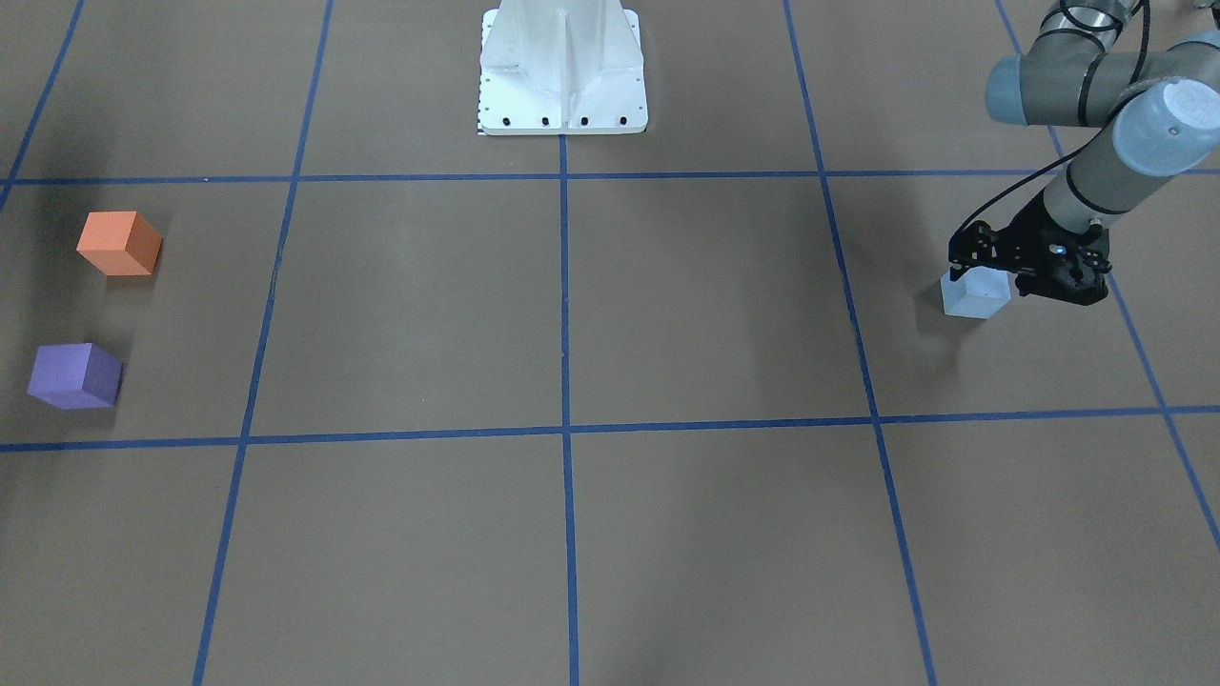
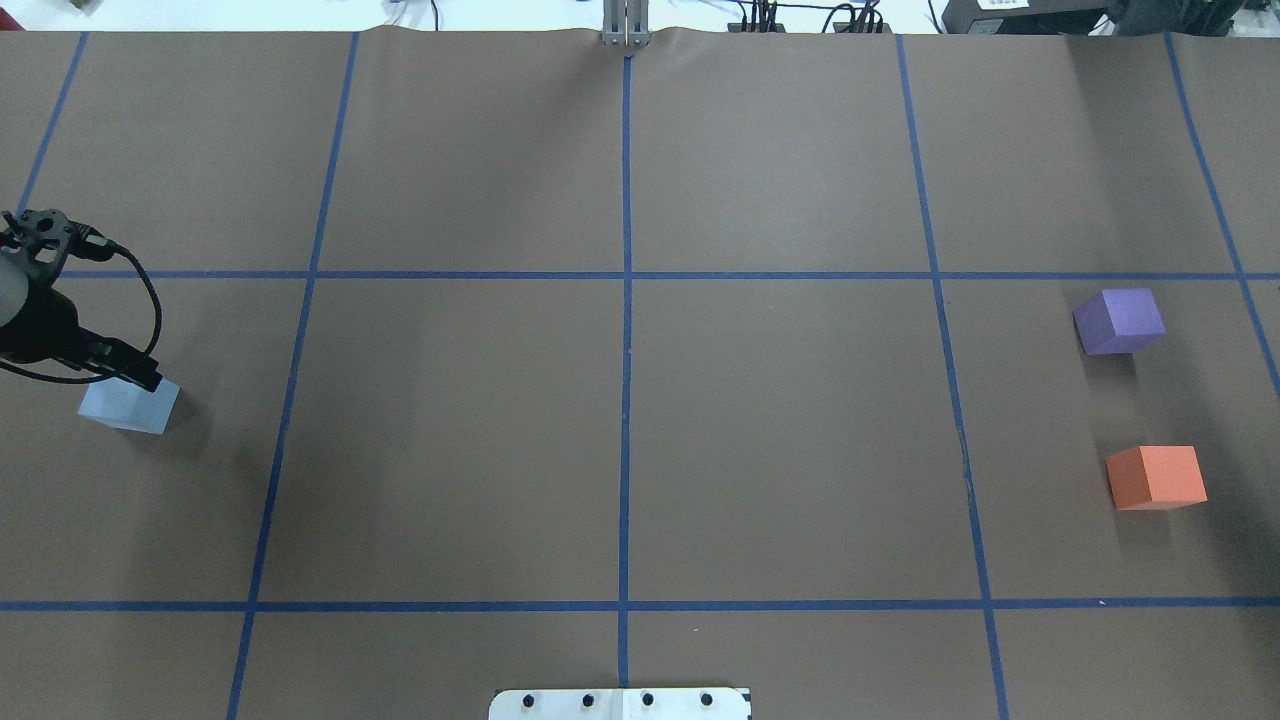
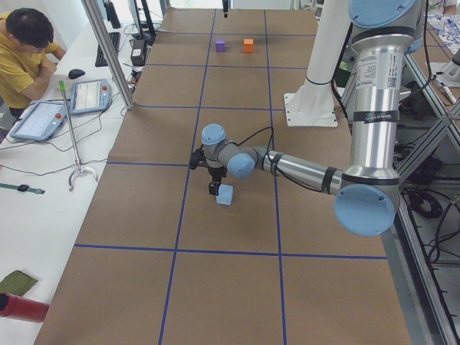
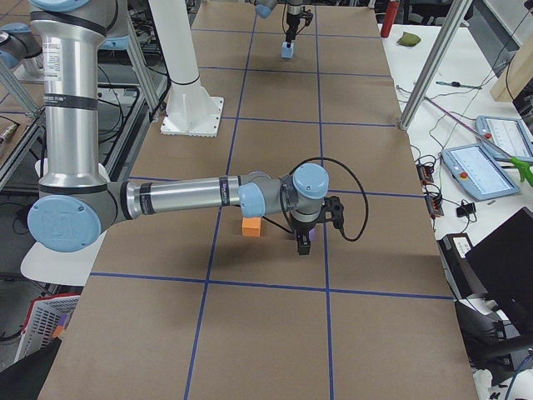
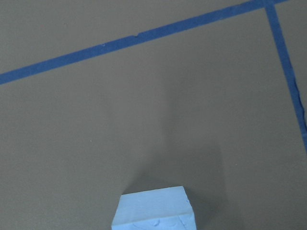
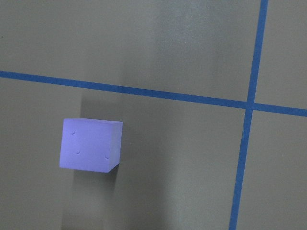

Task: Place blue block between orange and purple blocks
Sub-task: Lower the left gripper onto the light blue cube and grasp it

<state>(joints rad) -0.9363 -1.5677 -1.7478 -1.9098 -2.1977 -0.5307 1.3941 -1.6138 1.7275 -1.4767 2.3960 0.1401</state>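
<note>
1. The brown paper-covered tabletop (image 2: 460, 450) is marked into squares by blue tape lines.
2. The grey left arm (image 1: 1096, 181) reaches low over the tabletop's left end. Its black pincer (image 2: 140, 378) sits at the top edge of the pale blue foam cube (image 2: 128, 407); it is spread, not pinching.
3. The right arm (image 4: 183, 198) holds its pincer (image 4: 304, 243) over the far end; it is spread too.
4. The orange foam cube (image 2: 1157, 477) and the purple foam cube (image 2: 1120, 320) rest near each other, well apart from the blue cube.
</note>
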